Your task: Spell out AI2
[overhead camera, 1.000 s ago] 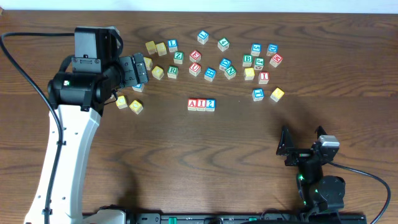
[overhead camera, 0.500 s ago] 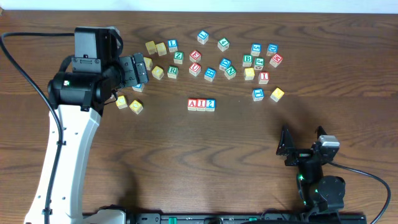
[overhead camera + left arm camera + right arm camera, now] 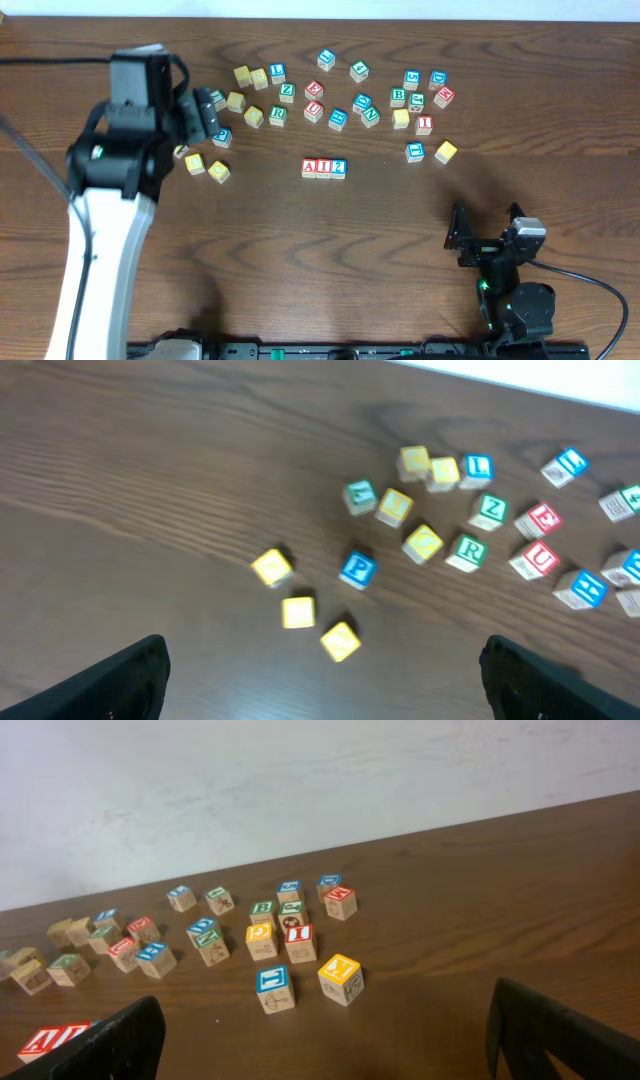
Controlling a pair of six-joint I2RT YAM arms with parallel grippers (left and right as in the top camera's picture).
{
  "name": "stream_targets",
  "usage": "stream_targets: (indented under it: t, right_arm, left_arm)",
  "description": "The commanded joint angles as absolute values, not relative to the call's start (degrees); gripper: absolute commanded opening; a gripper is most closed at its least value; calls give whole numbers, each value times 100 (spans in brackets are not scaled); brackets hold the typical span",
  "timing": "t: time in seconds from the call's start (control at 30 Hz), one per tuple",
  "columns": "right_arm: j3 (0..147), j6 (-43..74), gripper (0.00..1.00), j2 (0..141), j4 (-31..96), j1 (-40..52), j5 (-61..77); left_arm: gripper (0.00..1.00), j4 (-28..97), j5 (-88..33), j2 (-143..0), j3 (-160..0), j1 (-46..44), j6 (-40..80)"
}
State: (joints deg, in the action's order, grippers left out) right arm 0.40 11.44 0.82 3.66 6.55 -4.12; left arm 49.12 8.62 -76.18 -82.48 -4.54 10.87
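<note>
Now, the three task blocks lie in one row near the middle of the table [image 3: 300,270]. The red A block [image 3: 309,168], the red I block [image 3: 323,168] and the blue 2 block [image 3: 339,168] touch side by side and read AI2 from left to right in the overhead view.

My left gripper [image 3: 210,113] is at the far left of the table, well apart from this row. Its two fingers are spread wide and grip nothing. My left wrist camera looks down on a blue P block [image 3: 357,569] and three yellow blocks [image 3: 298,611] close to it, all lying loose on the wood. Other letter blocks [image 3: 362,101] are scattered in a band along the far side, beyond the row.

My right gripper [image 3: 486,228] is at the near right, also well apart from the row. Its fingers are wide open too, with nothing between them. In my right wrist view a blue T block [image 3: 273,982] and a yellow block [image 3: 341,978] stand just beside each other, and the AI2 row shows only partly at the lower left edge.
</note>
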Motion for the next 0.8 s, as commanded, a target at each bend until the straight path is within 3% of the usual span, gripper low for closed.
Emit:
stream_targets:
  t: [0.0,0.3,0.53,0.77]
  right_arm:
    - [32,1061,99,32,388,646,-436]
    - [32,1063,99,32,388,646,-436]
    - [32,1063,99,32,388,646,-436]
    - [32,1061,99,32,388,646,-436]
  left_arm:
    - [98,4930,1313,-6888,-7915,-429,1107]
    - [98,3511,1194,-5133,-5999,-429,1050]
    - [98,1719,180,-3607,-3879,-401,-25]
    - [98,749,38,-2432,-2272,-263,-43]
